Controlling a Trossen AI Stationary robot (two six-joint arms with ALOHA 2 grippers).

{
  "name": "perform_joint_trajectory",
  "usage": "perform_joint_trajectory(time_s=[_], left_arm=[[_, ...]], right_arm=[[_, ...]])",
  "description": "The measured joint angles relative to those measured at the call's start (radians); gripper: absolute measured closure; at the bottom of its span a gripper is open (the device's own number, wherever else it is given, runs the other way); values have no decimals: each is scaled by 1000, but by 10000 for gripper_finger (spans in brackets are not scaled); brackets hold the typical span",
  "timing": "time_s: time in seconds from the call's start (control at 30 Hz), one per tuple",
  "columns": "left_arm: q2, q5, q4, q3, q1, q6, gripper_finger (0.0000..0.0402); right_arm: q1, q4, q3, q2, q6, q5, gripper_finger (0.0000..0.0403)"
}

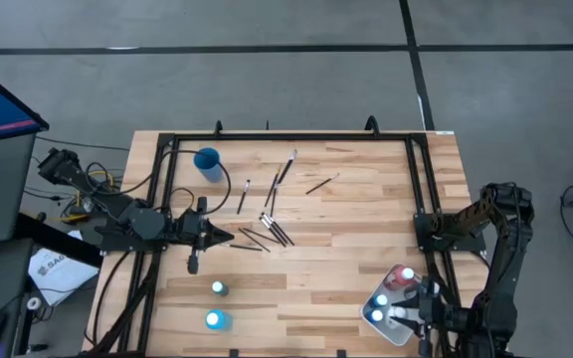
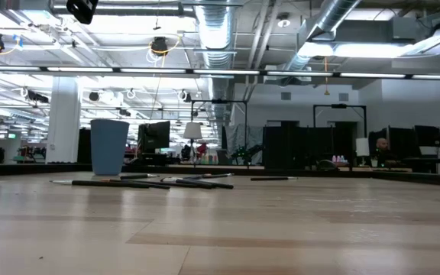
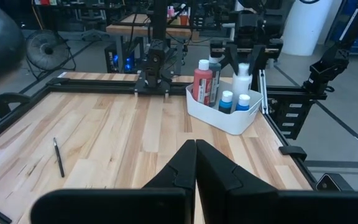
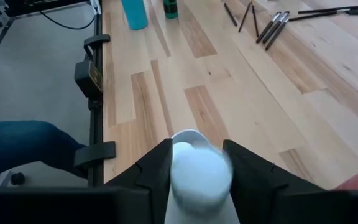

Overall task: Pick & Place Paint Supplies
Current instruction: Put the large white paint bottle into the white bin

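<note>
Right fingers (image 4: 196, 163) around white bottle (image 4: 199, 177)

I'm looking down on a pale butcher-block wooden table (image 1: 346, 239) edged by a black metal frame (image 1: 286, 137). Near its far left corner stands a blue round cup (image 1: 207, 160). Thin dark-handled paintbrushes (image 1: 265, 227) lie scattered across the middle, some crossing each other, one lone brush (image 1: 322, 183) farther right. Toward the near edge on the left stand two small teal and blue paint bottles (image 1: 217, 304), apart from each other. At the near right sits a white rounded-corner plastic tray (image 1: 375, 302).
</note>
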Motion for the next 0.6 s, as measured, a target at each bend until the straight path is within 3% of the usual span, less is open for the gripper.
perform_joint_trajectory(time_s=[0.4, 0.6], left_arm=[[0, 0, 4, 0, 0, 0, 401], [0, 3, 6, 0, 0, -3, 401]], right_arm=[[-38, -8, 1, -34, 3, -3, 194], [-90, 33, 1, -137, -136, -33, 165]])
